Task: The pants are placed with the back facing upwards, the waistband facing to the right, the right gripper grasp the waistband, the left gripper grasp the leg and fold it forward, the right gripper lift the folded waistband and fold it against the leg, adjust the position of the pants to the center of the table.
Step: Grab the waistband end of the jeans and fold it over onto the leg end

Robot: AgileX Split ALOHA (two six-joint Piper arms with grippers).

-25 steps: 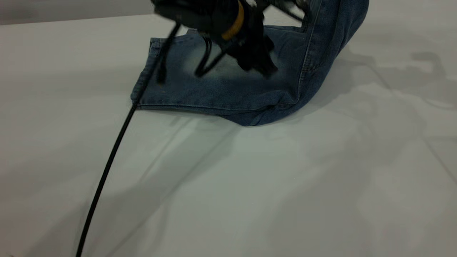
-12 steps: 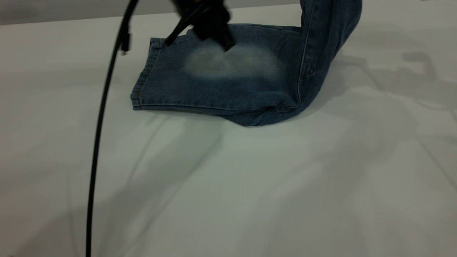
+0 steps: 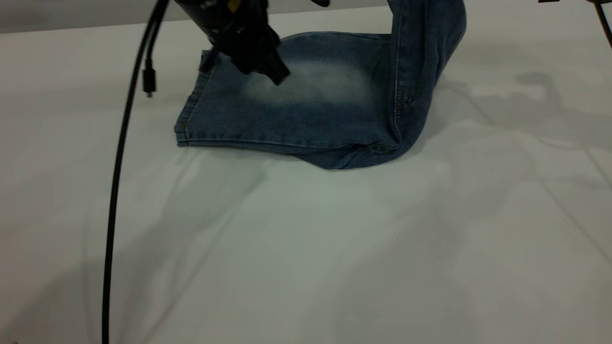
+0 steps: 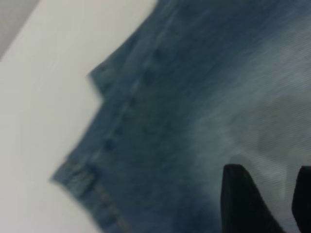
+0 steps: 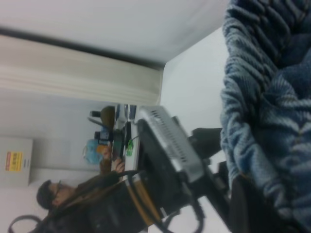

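Two tools: right tool, off-frame above, presumably grips the lifted waistband (image 5: 252, 82); left tool (image 3: 267, 67) hangs released over the pants (image 3: 306, 110) near the desk's (image 3: 334, 248) far edge, hem-side.

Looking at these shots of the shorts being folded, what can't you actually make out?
- Right tool: cut off above the top edge of the exterior view; in its wrist view, bunched waistband fills the frame's right side, so the grip is unseen.
- Printed leg: not visible; the pants show only a plain faded panel.
- Left tool: only finger tips show at the wrist view's edge, apart, above denim.
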